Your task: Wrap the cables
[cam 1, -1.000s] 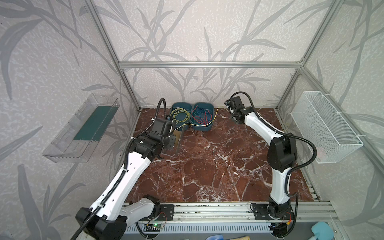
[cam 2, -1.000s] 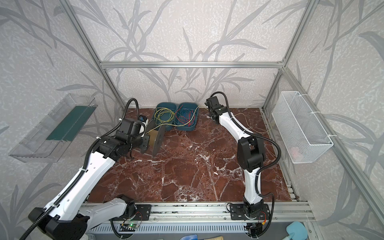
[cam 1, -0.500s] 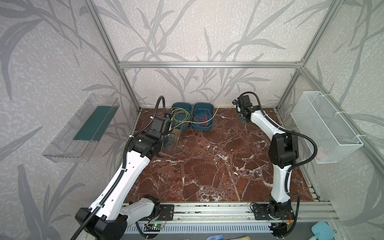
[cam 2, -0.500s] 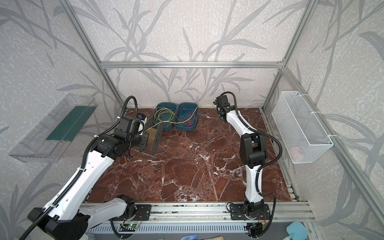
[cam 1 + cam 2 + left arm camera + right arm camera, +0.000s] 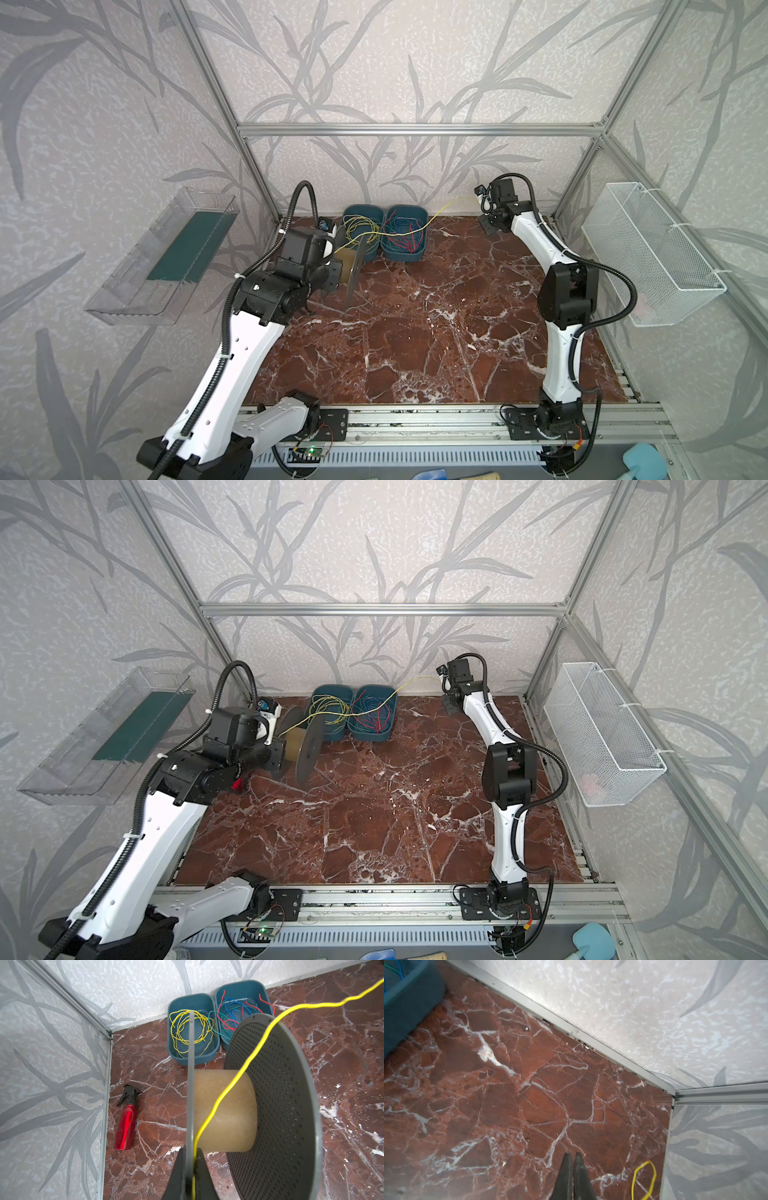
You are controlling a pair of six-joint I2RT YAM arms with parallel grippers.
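Left wrist view, lower centre: shows left gripper (image 5: 189, 1152) pinching spool (image 5: 224, 1109) flange with one yellow cable (image 5: 230, 1084) crossing the bare core toward the closed right gripper (image 5: 572, 1155), hold there unclear; leaves other cables (image 5: 176, 1028) coiled in teal bin (image 5: 207, 1058), upper centre, winding judged barely begun.

No legible text anywhere.

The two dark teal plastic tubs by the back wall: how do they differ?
The dark teal plastic tub nearer the left arm holds thin yellow cables in round loops; the teal tub nearer the right arm holds tangled red, blue and green wires. A green wire spills from the right-arm tub towards the left-arm tub. Both share colour, rounded shape and apparent size.
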